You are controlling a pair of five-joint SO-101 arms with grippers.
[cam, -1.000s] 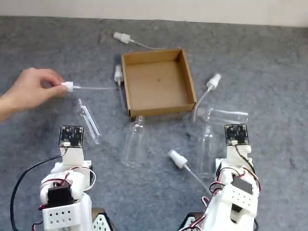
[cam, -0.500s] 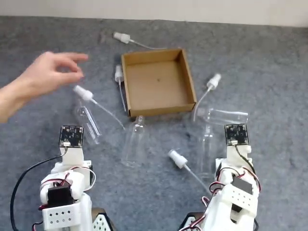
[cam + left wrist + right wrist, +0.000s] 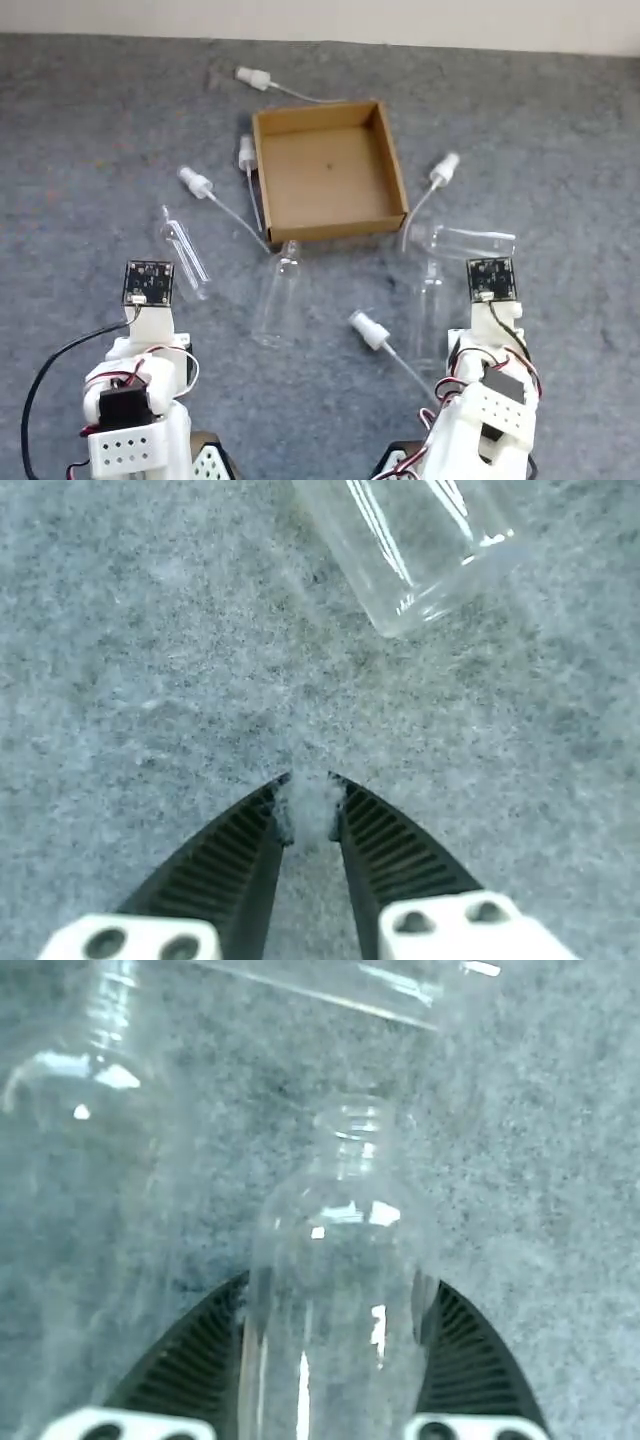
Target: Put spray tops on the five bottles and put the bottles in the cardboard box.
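The cardboard box lies open at the back centre. Spray tops lie around it: one behind it, one at its left wall, one farther left, one to the right, and one at the front. Clear bottles lie on the carpet: a slim one, a middle one, and three at the right. My left gripper is shut, short of a bottle's base. My right gripper is open, with a bottle lying between its fingers.
Grey carpet covers the table. Both arms sit at the front edge, the left arm and the right arm. A black cable loops beside the left arm.
A person's hand carried a spray top to the left of the box, dropped it on the carpet and withdrew out of view. Neither arm has moved.
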